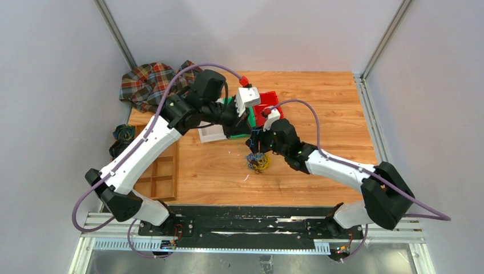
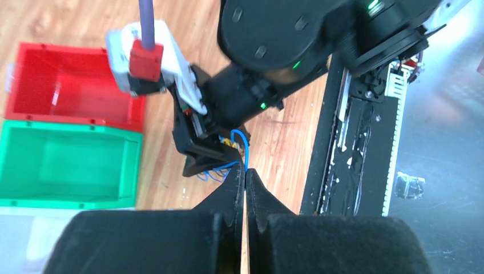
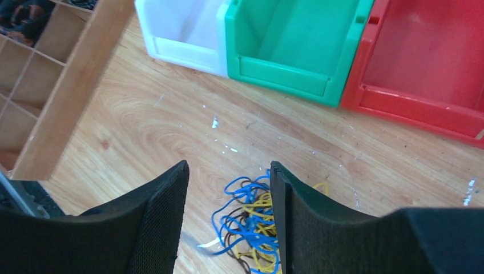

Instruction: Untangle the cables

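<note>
Hovering low over the cables (image 3: 248, 222), the right gripper (image 3: 229, 166) has its fingers spread, one on each side of the yellow, blue and dark bunch, which lies on the table (image 3: 171, 114) at the lower centre of the right wrist view. Its right finger covers the edge of the heap, and nothing looks caught between the fingers. That stance reads as a way to fence the bunch in or get ready to bite it while the other arm pulls. The left gripper (image 2: 245, 171) has its fingers pressed tight together. In the left wrist view a blue strand (image 2: 246, 154) runs from the bunch under the right gripper straight into the seam at the tips, so it appears to be pinching that one strand, probably to draw it free of the rest. From above, the bunch sits at mid-frame just below where the two arms meet. The white bin (image 3: 182, 28), green bin (image 3: 297, 51) and red bin (image 3: 422, 68) stand side by side along the top of the right wrist view with their open fronts toward the heap, handy for sorted strands, I would guess. The wooden tray (image 3: 74, 85) with compartments fills the upper left. No brand, label or writing is legible anywhere.
</note>
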### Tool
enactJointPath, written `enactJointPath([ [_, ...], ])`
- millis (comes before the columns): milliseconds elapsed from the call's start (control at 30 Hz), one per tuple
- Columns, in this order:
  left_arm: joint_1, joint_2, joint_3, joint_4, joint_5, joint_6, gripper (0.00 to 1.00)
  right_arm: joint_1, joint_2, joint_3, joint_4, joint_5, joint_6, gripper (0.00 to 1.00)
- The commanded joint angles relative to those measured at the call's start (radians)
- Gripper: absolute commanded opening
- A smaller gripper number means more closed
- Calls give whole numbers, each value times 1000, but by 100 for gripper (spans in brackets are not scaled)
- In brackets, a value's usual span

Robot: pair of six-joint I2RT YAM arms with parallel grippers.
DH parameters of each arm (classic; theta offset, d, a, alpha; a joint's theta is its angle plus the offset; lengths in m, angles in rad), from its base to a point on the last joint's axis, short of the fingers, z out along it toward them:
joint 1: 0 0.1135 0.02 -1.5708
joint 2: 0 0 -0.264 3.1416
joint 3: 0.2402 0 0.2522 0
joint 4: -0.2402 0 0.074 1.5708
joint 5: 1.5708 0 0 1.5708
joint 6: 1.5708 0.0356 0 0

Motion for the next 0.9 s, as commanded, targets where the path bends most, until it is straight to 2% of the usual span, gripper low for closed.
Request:
enactJointPath([
  [0,-10,-23,128,-56,2,14,1,17,67,-21,67,47,36,54],
  [400,-9,3,507,-99,-134,47,0,17,95,-101,61,89,43,52],
  [633,-10,-14,517,-98,-175,70,0,25,-108,-190,42,124,-3,53],
  [767,-11,-14,517,-99,-186,79,0,74,-256,-247,154,98,-105,56],
  [867,-11,-11,515,-99,-200,92,0,118,-323,-217,178,55,-153,59],
])
